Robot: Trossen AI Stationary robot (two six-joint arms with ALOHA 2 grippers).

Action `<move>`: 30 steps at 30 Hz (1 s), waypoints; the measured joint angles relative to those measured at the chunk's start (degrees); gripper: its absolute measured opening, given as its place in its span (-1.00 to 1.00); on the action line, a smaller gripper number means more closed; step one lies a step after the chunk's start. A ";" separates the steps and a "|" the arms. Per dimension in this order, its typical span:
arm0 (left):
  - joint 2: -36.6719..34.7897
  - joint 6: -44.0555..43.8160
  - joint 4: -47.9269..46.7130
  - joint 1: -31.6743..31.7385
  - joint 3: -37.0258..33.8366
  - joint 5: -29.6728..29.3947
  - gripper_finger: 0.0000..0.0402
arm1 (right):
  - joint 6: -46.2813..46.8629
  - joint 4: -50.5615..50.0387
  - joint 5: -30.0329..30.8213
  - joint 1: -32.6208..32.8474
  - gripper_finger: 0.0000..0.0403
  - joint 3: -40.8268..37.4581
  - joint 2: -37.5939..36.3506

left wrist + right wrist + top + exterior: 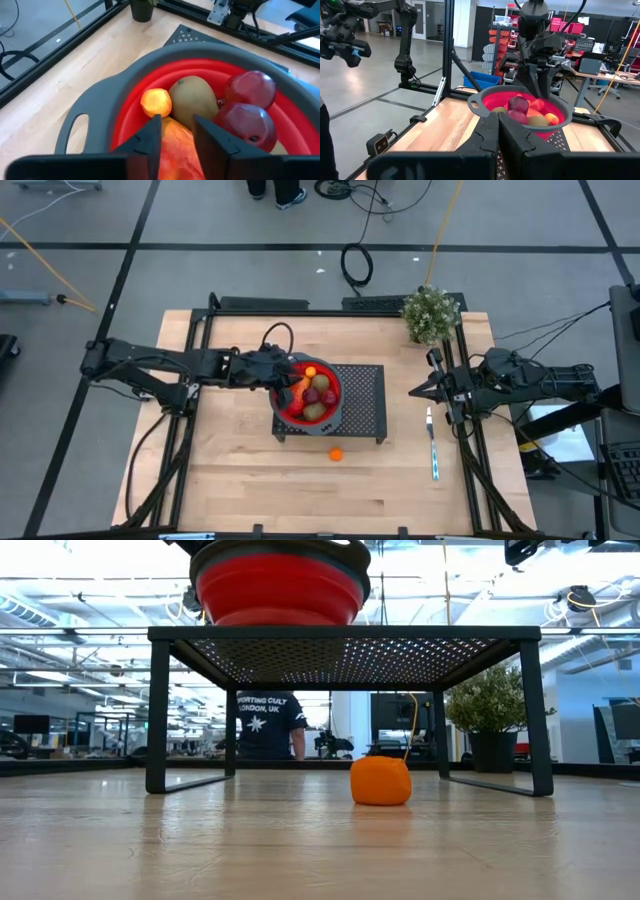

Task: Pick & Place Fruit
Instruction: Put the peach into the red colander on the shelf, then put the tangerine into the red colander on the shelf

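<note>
A red bowl with a grey rim (pixel 279 416) stands on a black perforated stand (pixel 365 405) at mid-table. It holds fruit: two brown ovals (pixel 192 97), two dark red pieces (pixel 250 87), a small orange ball (pixel 156 102) and a long red-orange-yellow piece (pixel 177 150). My left gripper (pixel 176 120) hangs over the bowl's left side, slanting down, its fingers apart on either side of the long piece. Another orange ball (pixel 335 453) rests on the table in front of the stand. My right gripper (pixel 412 391) waits shut at the right, pointing level toward the bowl. My left gripper's fingers (pixel 150 137) stand on either side of the long piece's near part (pixel 176 137), coming slantwise from above and from the table's left. I cannot tell whether they touch it. The piece lies in the bowl among the other fruit.
A potted plant (pixel 430 313) stands at the far right corner. A thin pale-handled utensil (pixel 433 445) lies on the table at the right, near my right gripper. Bare wood stretches along the near edge and at the left. A person stands in the room beyond the table.
</note>
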 joint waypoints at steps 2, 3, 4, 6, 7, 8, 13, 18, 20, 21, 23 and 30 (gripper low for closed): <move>-0.47 0.11 0.44 0.00 0.00 -0.06 -0.39 | 0.00 0.00 0.00 0.00 -1.00 0.00 0.00; -0.56 0.29 1.14 0.00 0.00 -0.18 -0.36 | 0.00 0.00 0.00 0.00 -1.00 0.00 -0.02; -0.80 0.42 1.74 0.00 0.00 -0.21 -0.33 | 0.00 0.00 0.00 0.00 -1.00 0.00 0.00; -2.16 0.36 1.30 0.00 -0.09 0.38 -0.29 | 0.00 0.00 -0.01 0.00 -1.00 0.00 0.00; -2.52 0.37 2.17 0.00 -0.08 1.04 -0.27 | 0.00 0.00 -0.13 0.00 -1.00 0.00 0.00; -2.75 0.33 3.44 0.00 0.08 1.99 -0.26 | 0.00 0.00 -0.17 0.00 -1.00 0.00 0.00; -5.12 -2.50 5.50 -0.63 0.15 4.81 -0.24 | 0.02 -0.03 -0.20 0.00 -1.00 0.02 0.07; -7.67 -3.08 5.88 -2.52 0.09 3.77 -0.24 | 0.00 -0.17 -0.22 0.02 -1.00 0.02 0.22; -8.82 -3.12 5.30 -3.65 -0.09 2.55 -0.24 | 0.00 -0.17 -0.22 0.02 -1.00 0.02 0.24; -9.19 -3.10 6.12 -4.21 -0.08 1.84 -0.24 | 0.00 -0.15 -0.24 0.02 -1.00 0.02 0.24; -9.92 -2.06 7.38 -5.10 0.00 0.78 -0.24 | 0.00 -0.15 -0.22 0.02 -1.00 0.02 0.24; -11.95 1.19 7.52 -7.86 0.00 -0.31 -0.45 | 0.00 -0.15 -0.24 0.02 -1.00 0.02 0.24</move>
